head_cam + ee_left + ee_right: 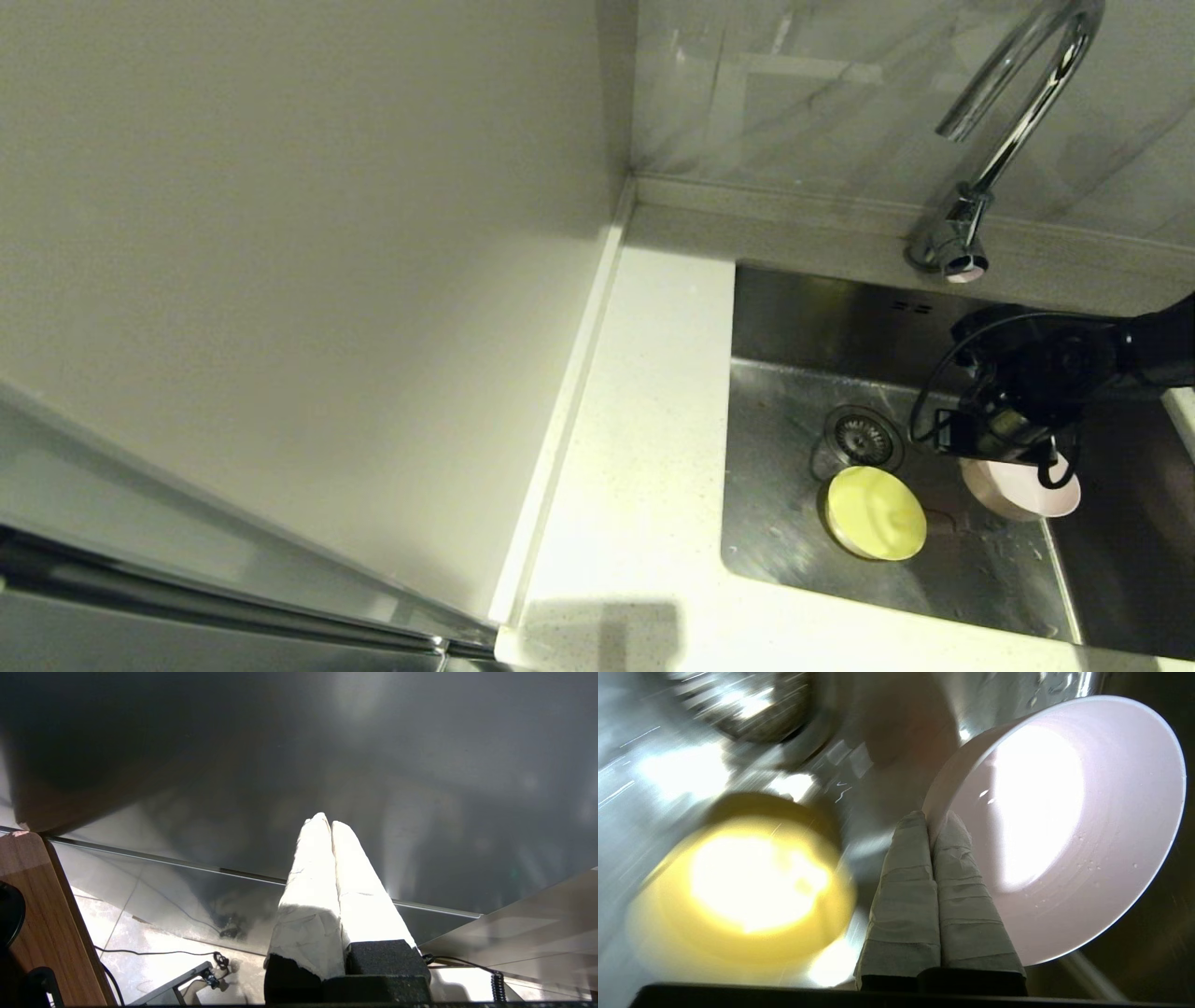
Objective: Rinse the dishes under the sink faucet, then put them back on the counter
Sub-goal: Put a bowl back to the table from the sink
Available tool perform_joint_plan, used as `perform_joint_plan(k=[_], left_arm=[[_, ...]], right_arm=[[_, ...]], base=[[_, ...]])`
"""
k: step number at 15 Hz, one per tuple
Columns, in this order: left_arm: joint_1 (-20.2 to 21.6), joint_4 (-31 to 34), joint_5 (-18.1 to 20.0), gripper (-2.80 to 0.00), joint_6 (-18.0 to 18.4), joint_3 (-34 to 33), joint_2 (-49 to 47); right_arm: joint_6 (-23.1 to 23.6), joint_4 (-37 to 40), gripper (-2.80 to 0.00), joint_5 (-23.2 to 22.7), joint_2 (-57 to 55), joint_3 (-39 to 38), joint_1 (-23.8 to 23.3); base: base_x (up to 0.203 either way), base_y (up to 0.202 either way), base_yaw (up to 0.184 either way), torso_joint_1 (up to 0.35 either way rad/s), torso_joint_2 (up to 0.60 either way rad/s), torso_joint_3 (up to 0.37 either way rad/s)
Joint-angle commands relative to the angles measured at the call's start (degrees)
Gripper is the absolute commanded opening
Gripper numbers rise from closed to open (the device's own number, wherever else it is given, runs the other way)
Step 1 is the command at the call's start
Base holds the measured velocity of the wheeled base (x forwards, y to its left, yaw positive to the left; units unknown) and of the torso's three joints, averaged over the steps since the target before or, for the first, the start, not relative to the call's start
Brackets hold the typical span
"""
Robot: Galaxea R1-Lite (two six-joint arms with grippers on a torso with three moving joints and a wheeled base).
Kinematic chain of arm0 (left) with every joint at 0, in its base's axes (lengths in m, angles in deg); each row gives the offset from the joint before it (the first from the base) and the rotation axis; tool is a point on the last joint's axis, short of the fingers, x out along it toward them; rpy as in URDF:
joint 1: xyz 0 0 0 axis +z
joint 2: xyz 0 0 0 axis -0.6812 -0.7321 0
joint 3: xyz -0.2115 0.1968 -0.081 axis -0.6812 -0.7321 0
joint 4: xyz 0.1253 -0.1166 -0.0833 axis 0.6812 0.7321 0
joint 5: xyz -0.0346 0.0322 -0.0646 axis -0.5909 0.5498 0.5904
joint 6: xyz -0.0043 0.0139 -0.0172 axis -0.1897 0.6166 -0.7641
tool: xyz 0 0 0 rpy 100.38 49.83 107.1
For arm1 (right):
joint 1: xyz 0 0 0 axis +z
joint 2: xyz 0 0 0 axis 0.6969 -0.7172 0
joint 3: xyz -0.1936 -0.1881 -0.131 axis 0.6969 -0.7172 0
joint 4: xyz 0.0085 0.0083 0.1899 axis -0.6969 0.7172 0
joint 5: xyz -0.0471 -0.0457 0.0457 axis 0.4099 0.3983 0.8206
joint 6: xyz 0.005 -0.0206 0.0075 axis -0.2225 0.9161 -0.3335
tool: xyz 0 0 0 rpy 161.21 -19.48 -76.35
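Note:
My right gripper (933, 822) is shut on the rim of the pale pink bowl (1064, 826), one taped finger inside the rim and one outside. In the head view that bowl (1022, 490) hangs tilted under the black right wrist (1027, 392), inside the steel sink (794, 383) to the right of the drain (864, 437). A yellow bowl (876, 513) rests on the sink floor just in front of the drain; the right wrist view shows this yellow bowl (742, 891) beside my fingers. The chrome faucet (1013, 121) rises behind the sink. The blue bowl is out of view.
The white counter (644, 411) runs along the sink's left side, bounded by a raised strip and a plain wall. My left gripper (327, 821) is shut and parked away from the sink, over a floor with cables (159, 953).

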State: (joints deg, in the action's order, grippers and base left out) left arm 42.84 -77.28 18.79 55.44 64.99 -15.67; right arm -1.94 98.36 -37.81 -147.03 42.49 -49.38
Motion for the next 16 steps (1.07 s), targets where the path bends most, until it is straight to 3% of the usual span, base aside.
perform_joint_plan(k=[1, 4, 6, 11, 16], left_arm=[[0.01, -0.02, 0.00, -2.80, -0.02, -0.18, 0.00], [0.01, -0.02, 0.00, -2.80, -0.02, -0.18, 0.00], [0.01, -0.02, 0.00, -2.80, -0.02, -0.18, 0.00], [0.01, -0.02, 0.00, -2.80, -0.02, -0.18, 0.00], [0.01, -0.02, 0.00, -2.80, -0.02, -0.18, 0.00]], right_arm=[[1.71, 0.27, -2.80, -5.19, 16.11, -7.13, 0.84], [7.93, 0.38, -2.80, -10.79, 31.17, -12.14, 1.79], [14.23, 0.23, -2.80, -10.35, 35.97, -10.50, 0.62], [33.66, 0.08, -2.80, -9.13, 34.44, -9.56, -15.33], [35.41, -1.76, -2.80, -8.25, 32.63, -11.01, -17.80]], base=[[0.000, 0.000, 0.000, 0.000, 0.00, 0.000], [0.000, 0.000, 0.000, 0.000, 0.00, 0.000], [0.000, 0.000, 0.000, 0.000, 0.00, 0.000], [0.000, 0.000, 0.000, 0.000, 0.00, 0.000], [0.000, 0.000, 0.000, 0.000, 0.00, 0.000]])
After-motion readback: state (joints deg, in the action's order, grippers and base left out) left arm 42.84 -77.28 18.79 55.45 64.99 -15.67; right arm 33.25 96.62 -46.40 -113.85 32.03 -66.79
